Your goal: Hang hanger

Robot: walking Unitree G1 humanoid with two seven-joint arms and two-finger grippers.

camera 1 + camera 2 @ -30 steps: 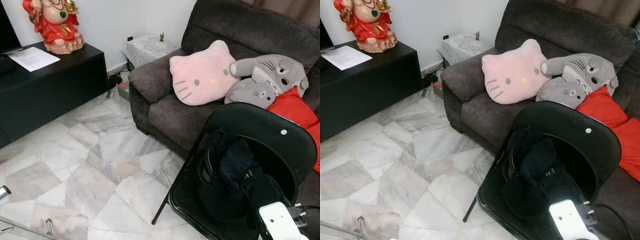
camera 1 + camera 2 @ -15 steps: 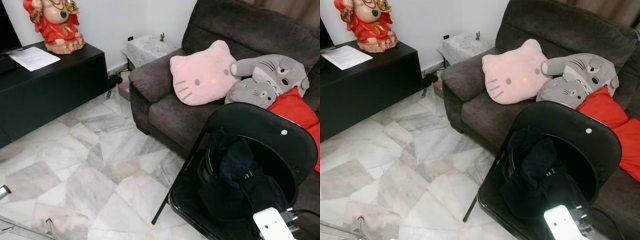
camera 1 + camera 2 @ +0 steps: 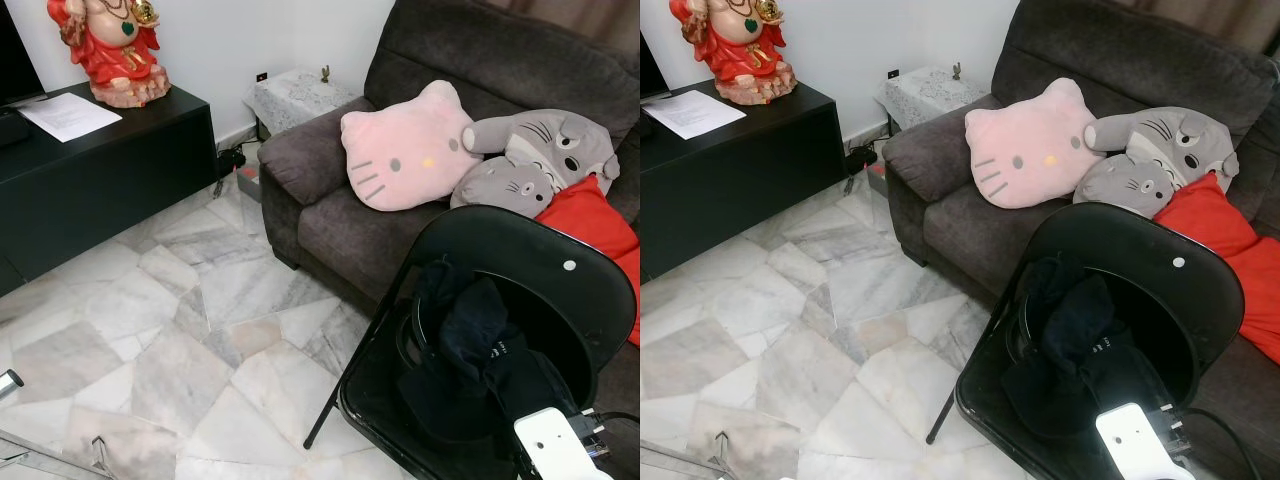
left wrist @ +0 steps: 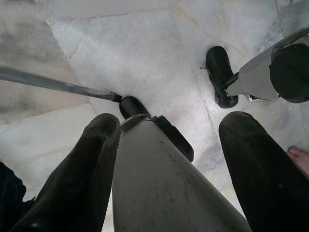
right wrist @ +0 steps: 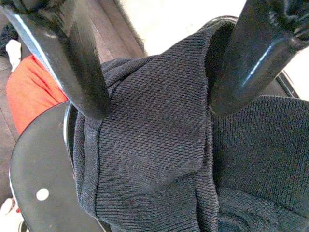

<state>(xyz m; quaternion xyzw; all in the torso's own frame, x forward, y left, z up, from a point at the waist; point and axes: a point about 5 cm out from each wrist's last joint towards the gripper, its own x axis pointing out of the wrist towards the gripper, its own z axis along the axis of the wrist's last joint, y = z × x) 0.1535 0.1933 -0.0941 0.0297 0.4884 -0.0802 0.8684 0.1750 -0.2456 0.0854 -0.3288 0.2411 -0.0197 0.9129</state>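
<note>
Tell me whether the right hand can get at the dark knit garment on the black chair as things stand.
Probably yes. The right hand is open right over the garment heaped in a black tub on the chair, one finger on each side of a fold, with nothing in between.

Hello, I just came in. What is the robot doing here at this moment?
The robot stands over a black folding chair beside a grey sofa. A dark knitted garment lies piled in a black tub on the seat. The right gripper hovers just above the garment, its fingers open on either side of a fold, not closed on it. The left gripper hangs low over the marble floor, open and holding nothing.
</note>
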